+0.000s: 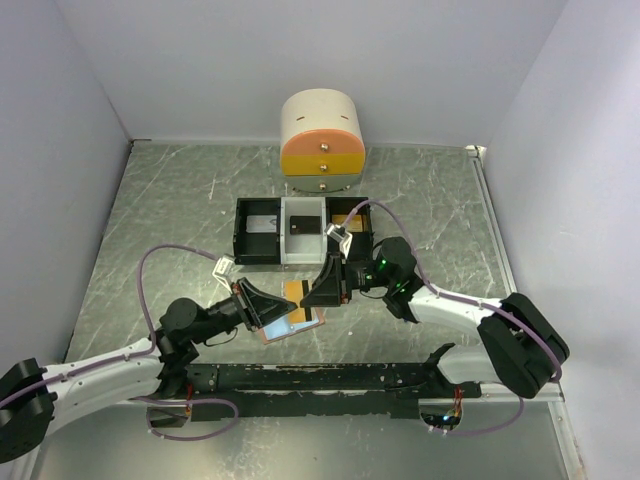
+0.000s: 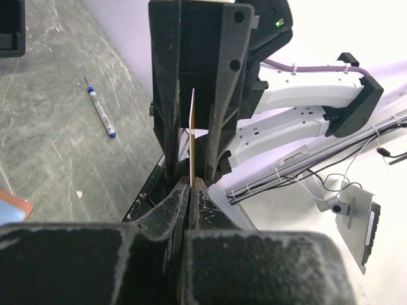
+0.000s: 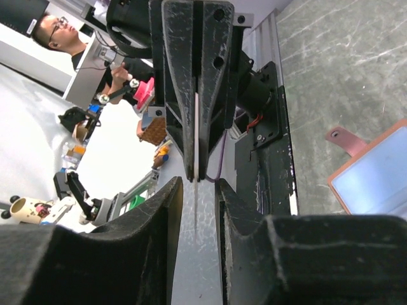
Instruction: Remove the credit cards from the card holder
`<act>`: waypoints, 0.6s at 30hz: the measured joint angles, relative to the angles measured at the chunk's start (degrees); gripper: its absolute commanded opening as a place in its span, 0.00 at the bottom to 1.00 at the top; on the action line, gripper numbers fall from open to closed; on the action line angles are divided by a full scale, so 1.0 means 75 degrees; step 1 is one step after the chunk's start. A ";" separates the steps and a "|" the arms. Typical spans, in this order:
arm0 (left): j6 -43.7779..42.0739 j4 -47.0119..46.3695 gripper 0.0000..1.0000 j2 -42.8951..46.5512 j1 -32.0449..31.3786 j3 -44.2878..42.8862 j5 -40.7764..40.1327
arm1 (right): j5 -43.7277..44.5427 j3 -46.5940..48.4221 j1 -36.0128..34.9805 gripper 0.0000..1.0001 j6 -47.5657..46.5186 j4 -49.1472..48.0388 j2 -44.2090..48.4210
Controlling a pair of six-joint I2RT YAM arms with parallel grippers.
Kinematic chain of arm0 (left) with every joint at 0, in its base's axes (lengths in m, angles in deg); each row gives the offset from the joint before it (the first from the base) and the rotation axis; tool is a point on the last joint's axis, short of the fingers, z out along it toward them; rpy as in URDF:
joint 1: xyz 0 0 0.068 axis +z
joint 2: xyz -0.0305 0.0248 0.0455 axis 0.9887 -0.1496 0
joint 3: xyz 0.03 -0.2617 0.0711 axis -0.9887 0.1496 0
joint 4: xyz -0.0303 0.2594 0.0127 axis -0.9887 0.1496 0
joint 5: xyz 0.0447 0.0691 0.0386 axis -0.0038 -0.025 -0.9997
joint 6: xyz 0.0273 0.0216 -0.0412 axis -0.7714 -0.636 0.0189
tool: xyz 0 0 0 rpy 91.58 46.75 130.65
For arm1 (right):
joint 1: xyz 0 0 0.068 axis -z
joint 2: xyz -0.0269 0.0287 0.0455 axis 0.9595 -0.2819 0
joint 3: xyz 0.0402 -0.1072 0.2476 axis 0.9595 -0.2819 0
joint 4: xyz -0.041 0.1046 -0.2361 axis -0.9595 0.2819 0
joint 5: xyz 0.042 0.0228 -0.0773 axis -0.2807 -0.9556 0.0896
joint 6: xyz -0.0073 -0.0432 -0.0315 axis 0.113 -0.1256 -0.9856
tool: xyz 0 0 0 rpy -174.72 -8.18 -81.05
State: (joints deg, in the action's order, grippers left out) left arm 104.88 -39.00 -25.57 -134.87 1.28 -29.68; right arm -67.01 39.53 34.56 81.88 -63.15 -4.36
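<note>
My left gripper (image 2: 191,184) is shut on the edge of a thin orange-gold credit card (image 2: 193,127), which it holds flat above the table. In the top view that card (image 1: 294,291) bridges the two grippers. My right gripper (image 3: 198,184) faces the left one, and its jaws straddle the card's far edge (image 3: 195,197) with a gap on each side. The card holder (image 1: 292,326), tan with light blue lining, lies open on the table beneath both grippers. It also appears at the right of the right wrist view (image 3: 381,181). Other credit cards are in the trays behind the grippers.
A black-and-white row of compartment trays (image 1: 300,232) stands just behind the grippers. A round cream and orange drawer box (image 1: 322,145) is at the back wall. A slim blue-white pen (image 2: 100,107) lies on the table. The arms' base rail (image 1: 320,378) runs along the near edge.
</note>
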 measured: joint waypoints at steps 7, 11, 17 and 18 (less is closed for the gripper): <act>-0.0026 0.0184 0.07 0.0373 0.0000 0.0000 -0.0023 | 0.0000 -0.0146 -0.0006 0.08 0.0064 -0.0102 0.0000; -0.0038 0.0283 0.07 0.0466 0.0000 0.0000 -0.0070 | -0.0064 -0.0152 -0.0009 0.00 0.0224 -0.0367 -0.0003; -0.0035 0.0280 0.16 0.0452 0.0003 0.0000 -0.0070 | -0.0119 -0.0152 -0.0003 0.00 0.0385 -0.0586 -0.0105; -0.0032 0.0280 0.21 0.0443 0.0003 0.0000 -0.0076 | -0.0119 -0.0152 0.0000 0.00 0.0388 -0.0595 -0.0105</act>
State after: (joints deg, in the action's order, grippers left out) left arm 104.64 -36.90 -22.25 -134.85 1.28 -30.24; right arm -67.90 38.39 34.56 84.79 -67.61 -5.14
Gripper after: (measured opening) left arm 0.105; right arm 0.009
